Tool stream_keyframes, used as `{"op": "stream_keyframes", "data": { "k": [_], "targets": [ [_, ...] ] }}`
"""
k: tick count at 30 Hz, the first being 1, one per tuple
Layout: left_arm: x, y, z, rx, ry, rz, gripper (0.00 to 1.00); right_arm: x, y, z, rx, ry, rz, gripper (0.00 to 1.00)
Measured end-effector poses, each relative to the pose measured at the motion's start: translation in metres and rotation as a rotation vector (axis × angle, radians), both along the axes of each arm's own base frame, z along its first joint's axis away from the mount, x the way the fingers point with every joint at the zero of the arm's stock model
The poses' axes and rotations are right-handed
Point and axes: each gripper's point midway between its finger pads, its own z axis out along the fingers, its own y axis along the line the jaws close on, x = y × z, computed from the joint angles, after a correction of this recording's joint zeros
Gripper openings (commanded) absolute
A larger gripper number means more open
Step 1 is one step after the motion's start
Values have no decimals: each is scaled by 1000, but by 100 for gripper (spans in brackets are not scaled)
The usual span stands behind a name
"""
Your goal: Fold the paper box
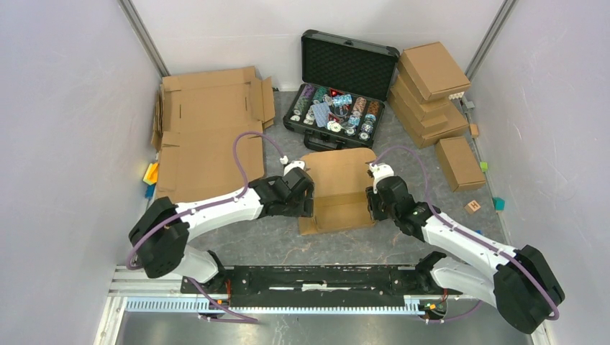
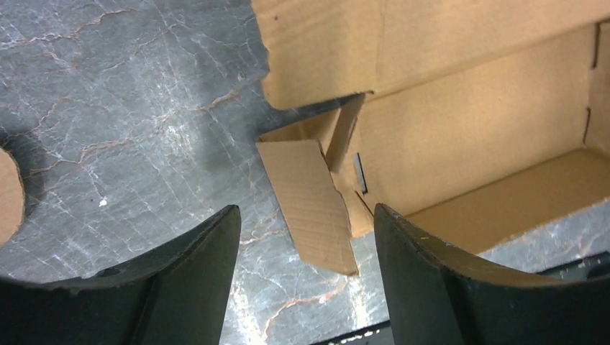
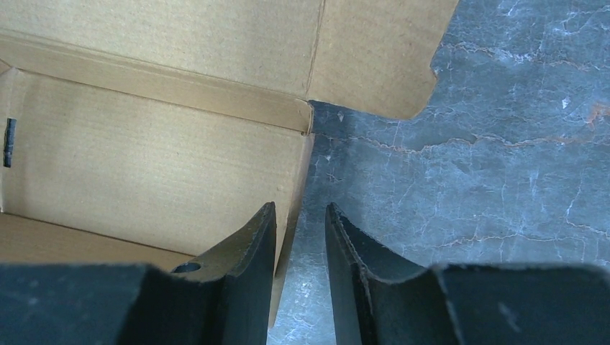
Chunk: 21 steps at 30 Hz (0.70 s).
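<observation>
The paper box (image 1: 338, 188) lies half-folded on the dark table between both arms, its lid panel raised at the far side. My left gripper (image 1: 308, 195) is at the box's left edge. In the left wrist view it (image 2: 306, 215) is wide open, and a loose side flap (image 2: 313, 208) hangs between the jaws without touching them. My right gripper (image 1: 372, 201) is at the box's right edge. In the right wrist view it (image 3: 301, 208) is narrowly open and straddles the upright right side wall (image 3: 298, 180), with one finger inside the box and one outside.
An open black case (image 1: 349, 68) of poker chips stands behind the box. Folded brown boxes (image 1: 431, 93) are stacked at back right, with one more (image 1: 458, 162) nearer. Large flat cardboard sheets (image 1: 208, 133) lie at left. Small coloured blocks (image 1: 472, 206) lie near the side walls.
</observation>
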Motion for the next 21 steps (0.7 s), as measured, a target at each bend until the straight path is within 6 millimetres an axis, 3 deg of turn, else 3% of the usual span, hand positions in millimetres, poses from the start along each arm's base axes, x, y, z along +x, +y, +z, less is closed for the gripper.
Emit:
{"op": "stream_keyframes", "data": {
  "k": [5,9,15,21],
  "targets": [
    [4,3,-18,47,15,39,66,0,0,0,4,-3,-2,37],
    [3,4,-27,76,39,48,50,0,0,0,9,-5,-4,31],
    [3,4,-15,62,21,46,18,0,0,-1,16,-11,-13,24],
    [2,8,8,25,-16,50,10,1,-2,-2,8,-14,-21,23]
  ]
}}
